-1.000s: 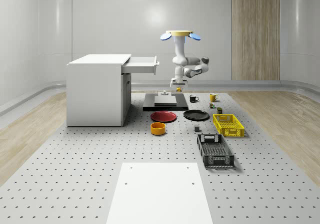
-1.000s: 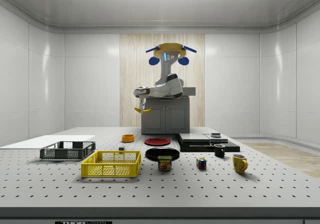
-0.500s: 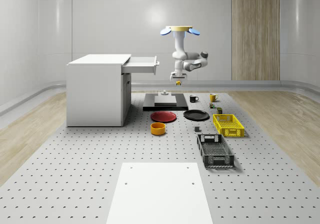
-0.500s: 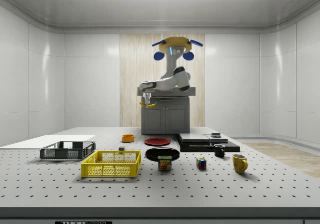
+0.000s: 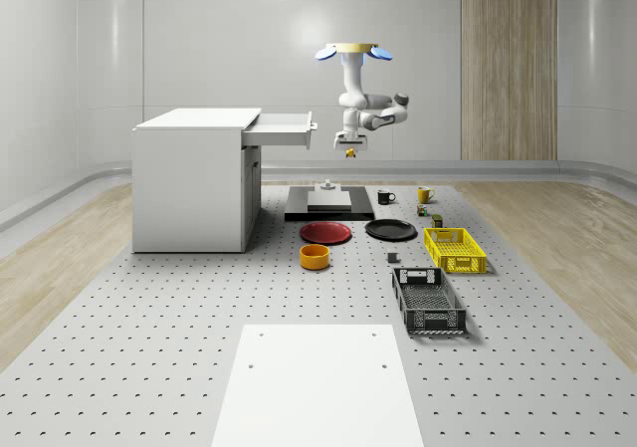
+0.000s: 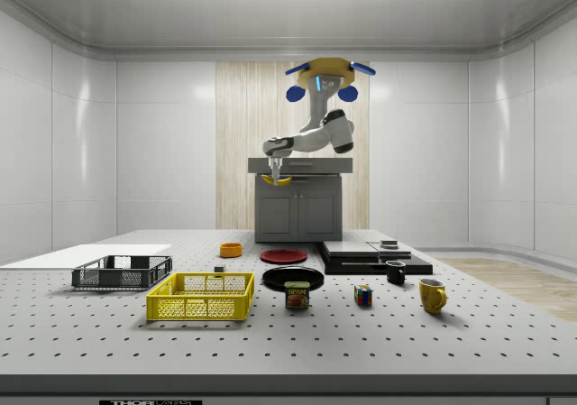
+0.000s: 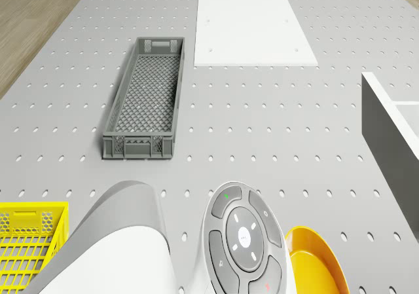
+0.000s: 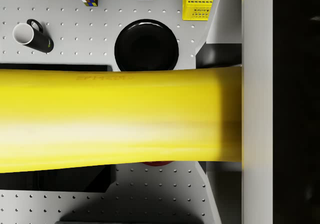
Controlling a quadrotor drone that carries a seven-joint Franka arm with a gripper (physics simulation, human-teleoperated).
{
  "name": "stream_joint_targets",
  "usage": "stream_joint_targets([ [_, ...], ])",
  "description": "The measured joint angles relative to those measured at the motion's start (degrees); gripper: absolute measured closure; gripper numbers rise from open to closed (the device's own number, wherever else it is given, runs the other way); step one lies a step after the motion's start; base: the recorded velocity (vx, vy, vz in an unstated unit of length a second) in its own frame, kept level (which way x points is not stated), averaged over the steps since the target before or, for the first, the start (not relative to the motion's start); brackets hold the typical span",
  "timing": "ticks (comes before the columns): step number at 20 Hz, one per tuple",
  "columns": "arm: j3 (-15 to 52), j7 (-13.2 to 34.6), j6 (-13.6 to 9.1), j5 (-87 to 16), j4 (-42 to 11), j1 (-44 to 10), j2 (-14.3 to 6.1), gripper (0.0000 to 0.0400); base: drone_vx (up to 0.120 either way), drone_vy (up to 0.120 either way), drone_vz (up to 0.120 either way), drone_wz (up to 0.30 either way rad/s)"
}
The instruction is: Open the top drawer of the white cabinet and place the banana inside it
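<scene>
Now hovering above the desk (image 5: 149,367) just off the pulled-out top drawer (image 5: 282,128) of the white cabinet (image 5: 189,183), over the black slab (image 5: 328,208), drone (image 5: 354,53) aloft, claw (image 5: 347,146) clenched on the banana (image 6: 277,181) near drawer height.

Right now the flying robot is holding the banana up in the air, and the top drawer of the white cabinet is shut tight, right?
Not quite. The top drawer is pulled out of the white cabinet, as the whole-scene view shows. The rest is right: the drone hovers beside the open drawer, and its end effector holds the banana up in the air.
</scene>
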Motion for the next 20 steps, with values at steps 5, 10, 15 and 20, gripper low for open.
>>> stream_joint_targets([
  [5, 0.0, 0.0, 0.0, 0.0, 0.0, 0.0, 0.0, 0.0208, -0.12, -0.048, 0.12, 0.0],
  [10, 0.0, 0.0, 0.0, 0.0, 0.0, 0.0, 0.0, 0.0208, -0.12, -0.024, 0.12, 0.0],
  [15, 0.0, 0.0, 0.0, 0.0, 0.0, 0.0, 0.0, 0.0208, -0.12, -0.072, 0.12, 0.0],
  [20, 0.0, 0.0, 0.0, 0.0, 0.0, 0.0, 0.0, 0.0208, -0.12, -0.112, 0.12, 0.0],
])
